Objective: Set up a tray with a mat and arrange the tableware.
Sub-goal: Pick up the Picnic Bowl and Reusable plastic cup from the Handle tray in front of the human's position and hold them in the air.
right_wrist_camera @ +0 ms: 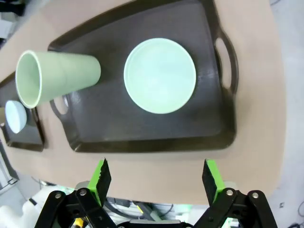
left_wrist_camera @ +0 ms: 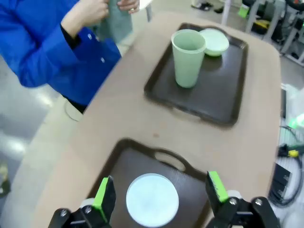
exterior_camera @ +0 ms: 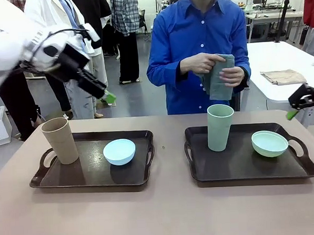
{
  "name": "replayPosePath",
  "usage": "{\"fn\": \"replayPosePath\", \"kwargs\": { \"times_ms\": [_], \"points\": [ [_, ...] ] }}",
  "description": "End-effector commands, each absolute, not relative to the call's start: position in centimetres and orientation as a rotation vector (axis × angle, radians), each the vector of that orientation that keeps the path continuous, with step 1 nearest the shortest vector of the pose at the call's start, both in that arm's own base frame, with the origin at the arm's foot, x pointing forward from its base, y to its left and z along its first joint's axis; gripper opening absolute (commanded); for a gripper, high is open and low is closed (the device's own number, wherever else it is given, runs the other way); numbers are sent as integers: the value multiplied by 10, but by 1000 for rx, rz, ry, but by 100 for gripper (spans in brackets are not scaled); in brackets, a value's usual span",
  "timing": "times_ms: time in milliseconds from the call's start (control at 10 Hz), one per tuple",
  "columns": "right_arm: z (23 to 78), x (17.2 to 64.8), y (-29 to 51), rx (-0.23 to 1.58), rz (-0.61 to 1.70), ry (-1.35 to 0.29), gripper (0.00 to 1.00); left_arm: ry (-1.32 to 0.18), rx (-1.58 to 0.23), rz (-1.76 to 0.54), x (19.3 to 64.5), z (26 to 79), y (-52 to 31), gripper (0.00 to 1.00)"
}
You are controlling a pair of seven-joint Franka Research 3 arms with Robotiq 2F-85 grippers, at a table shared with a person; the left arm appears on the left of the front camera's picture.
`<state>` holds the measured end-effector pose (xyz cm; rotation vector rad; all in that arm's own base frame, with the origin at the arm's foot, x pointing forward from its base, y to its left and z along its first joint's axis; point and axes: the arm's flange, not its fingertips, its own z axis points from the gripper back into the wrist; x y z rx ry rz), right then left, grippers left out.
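Note:
Two dark trays sit side by side on the tan table. The left tray (exterior_camera: 91,173) (left_wrist_camera: 118,156) carries a tan cup (exterior_camera: 58,141) and a light blue bowl (exterior_camera: 119,151) (left_wrist_camera: 152,200) (right_wrist_camera: 14,116). On the right tray (exterior_camera: 238,166) (left_wrist_camera: 223,95) (right_wrist_camera: 142,133) stand a pale green cup (exterior_camera: 220,127) (left_wrist_camera: 187,57) (right_wrist_camera: 57,78) and a pale green bowl (exterior_camera: 269,143) (left_wrist_camera: 214,42) (right_wrist_camera: 159,75). The person across the table holds a folded grey-green mat (exterior_camera: 221,77) (left_wrist_camera: 114,21) in both hands. My left gripper (exterior_camera: 107,96) (left_wrist_camera: 160,192) hangs open high above the left tray. My right gripper (exterior_camera: 293,110) (right_wrist_camera: 156,178) hovers open beside the right tray, holding nothing.
A white side table (exterior_camera: 280,53) with a beige cloth (exterior_camera: 284,76) stands at the back right. Other people stand behind at the left. A bare strip of table (exterior_camera: 162,212) runs along the near edge in front of both trays.

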<state>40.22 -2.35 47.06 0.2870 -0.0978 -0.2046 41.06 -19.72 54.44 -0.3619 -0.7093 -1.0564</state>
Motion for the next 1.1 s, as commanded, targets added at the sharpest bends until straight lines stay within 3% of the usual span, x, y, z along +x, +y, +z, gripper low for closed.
{"fn": "replayPosePath", "kwargs": {
  "times_ms": [0,100,200,700,1000],
  "points": [
    [473,427,-17,266,-265,-101,100,-756,-373,-1035,437,520,-231,100],
    [470,424,-25,312,-239,-143,100,-626,-526,-971,438,514,-223,100],
    [467,417,-18,284,-228,-92,100,-741,-347,-1047,419,532,-220,100],
    [468,422,-19,293,-231,-98,100,-746,-362,-1040,424,535,-225,100],
    [442,482,-33,103,-87,-24,100,-685,-430,-1285,476,526,-256,100]
  ]
}}
